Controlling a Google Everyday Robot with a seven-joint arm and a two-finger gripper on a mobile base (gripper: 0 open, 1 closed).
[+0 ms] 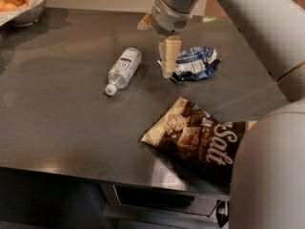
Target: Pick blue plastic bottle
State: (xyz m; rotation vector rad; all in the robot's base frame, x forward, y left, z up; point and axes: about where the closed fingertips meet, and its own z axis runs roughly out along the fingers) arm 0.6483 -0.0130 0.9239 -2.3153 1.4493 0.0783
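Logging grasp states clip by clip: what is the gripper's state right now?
Gripper: open; it hangs between the blue plastic bottle, which lies untouched on the table, and the crumpled wrapper.

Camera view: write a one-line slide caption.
Gripper poised between the toppled bottle and a crumpled wrapper, chip bag in front.
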